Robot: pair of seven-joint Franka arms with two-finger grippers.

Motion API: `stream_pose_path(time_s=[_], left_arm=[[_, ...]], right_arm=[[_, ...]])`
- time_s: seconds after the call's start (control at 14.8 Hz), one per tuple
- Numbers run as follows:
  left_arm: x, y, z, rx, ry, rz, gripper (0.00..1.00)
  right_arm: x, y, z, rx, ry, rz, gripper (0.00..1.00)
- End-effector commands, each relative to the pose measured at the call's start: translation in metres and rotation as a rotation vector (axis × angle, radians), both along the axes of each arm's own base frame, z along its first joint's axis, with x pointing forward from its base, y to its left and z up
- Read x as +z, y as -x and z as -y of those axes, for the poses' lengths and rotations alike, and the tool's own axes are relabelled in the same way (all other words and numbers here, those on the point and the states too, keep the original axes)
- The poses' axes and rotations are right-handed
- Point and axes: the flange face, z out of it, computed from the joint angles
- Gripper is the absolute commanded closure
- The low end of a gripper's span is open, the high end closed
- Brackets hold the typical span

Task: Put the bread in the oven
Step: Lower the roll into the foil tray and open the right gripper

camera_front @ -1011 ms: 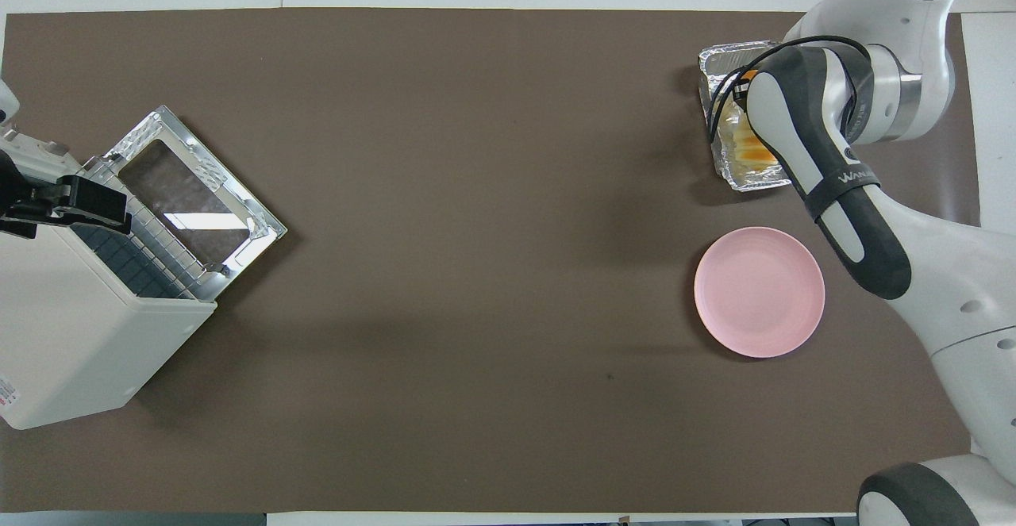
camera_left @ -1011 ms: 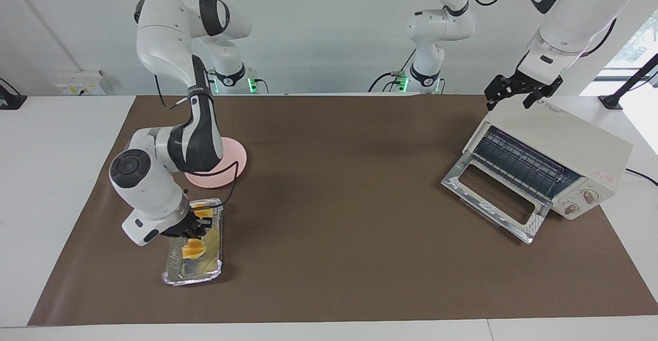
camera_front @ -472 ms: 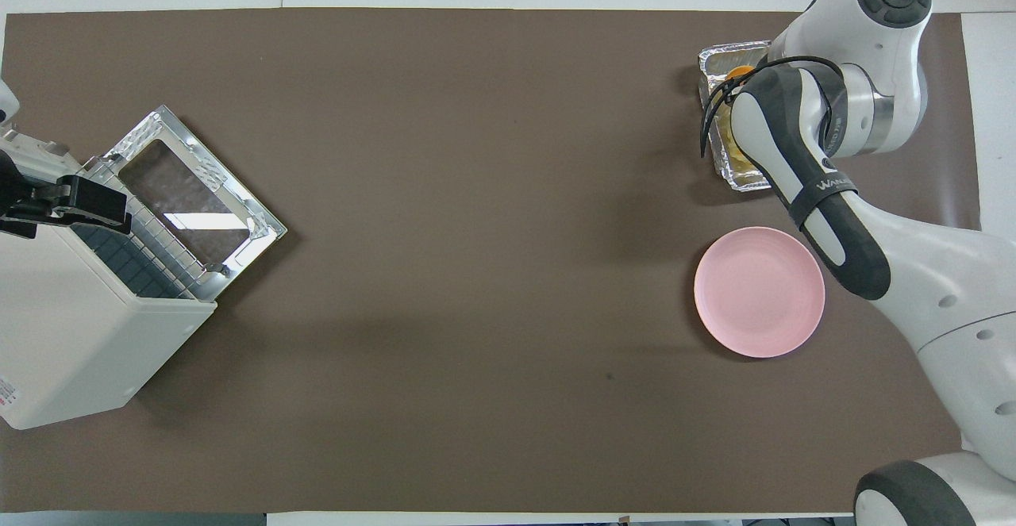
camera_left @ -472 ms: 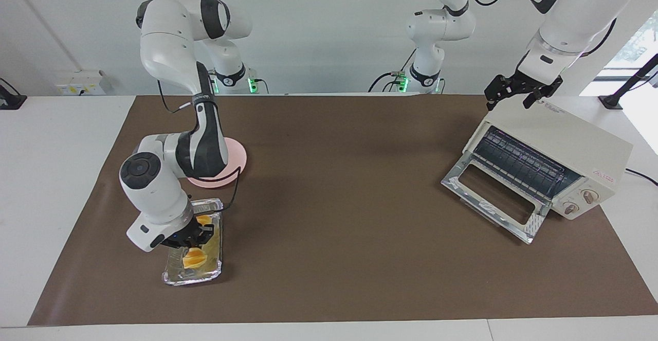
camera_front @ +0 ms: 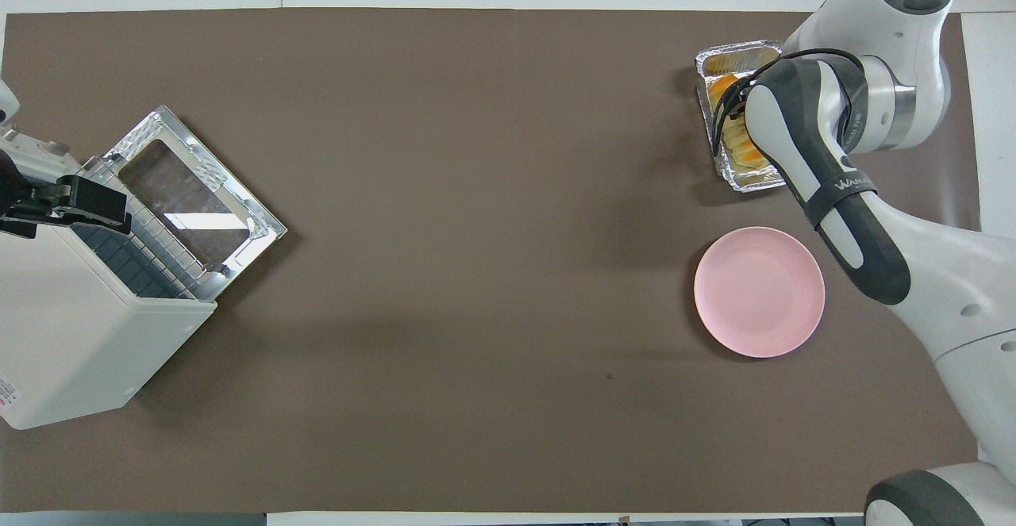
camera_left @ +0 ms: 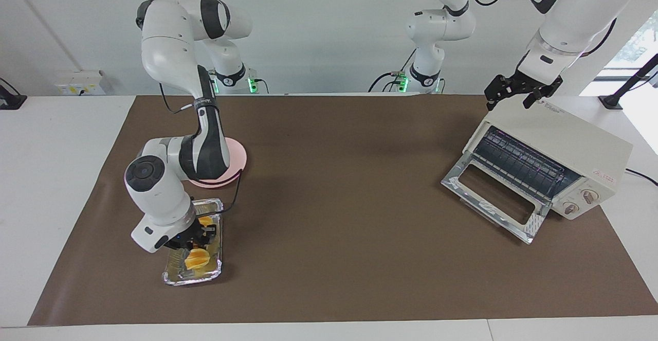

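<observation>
Your two arms stood over a brown table mat (camera_left: 334, 202), with the foil tray (camera_left: 177, 276) as the scene's anchor: a crinkled, shiny silver rectangle with a rolled rim, sitting toward the right arm's end of the table. In that tray lay the bread (camera_left: 196, 259), a small golden-yellow loaf with ridged, slice-like segments, partly hidden in both views by the arm above it. Your right gripper (camera_left: 194, 240) was low over the tray, right at the loaf's middle; you could not tell from either view whether its dark fingers were spread, closing or touching the bread, since the wrist and a looping black cable covered them. Just nearer the robots than the tray sat a round, smooth pink plate (camera_front: 759, 291), bare on top. Well apart from the tray, at the left arm's end of the table, stood the oven (camera_left: 576, 150), a boxy cream-white shell with two round knobs on its front, a dark wire rack inside and its glass-windowed, metal-framed door (camera_left: 493, 197) dropped flat toward the tray's end of the mat. Your left gripper (camera_left: 516, 91) waited above the oven's top corner, its black fingers parted wide and holding nothing.
</observation>
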Motion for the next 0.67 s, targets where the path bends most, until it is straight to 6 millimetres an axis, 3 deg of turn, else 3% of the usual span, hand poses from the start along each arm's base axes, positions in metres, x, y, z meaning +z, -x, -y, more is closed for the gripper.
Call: stream_pose_path(time_s=[0.0,0.2,0.27,0.61], left_arm=[[0.003,0.007,-0.003,0.007,0.015,0.009,0.00],[0.003,0.007,-0.003,0.007,0.014,0.009,0.00],[0.003,0.007,-0.003,0.007,0.015,0.009,0.00],[0.003,0.007,-0.003,0.007,0.015,0.009,0.00]], right_arm=[[0.017,0.004,0.023,0.050,0.003,-0.028,0.00],[0.018,0.002,0.054,0.122,0.011,-0.007,0.00],[0.019,0.000,0.056,0.145,0.015,0.016,0.00],[-0.018,0.012,0.058,0.201,0.022,0.082,0.00]])
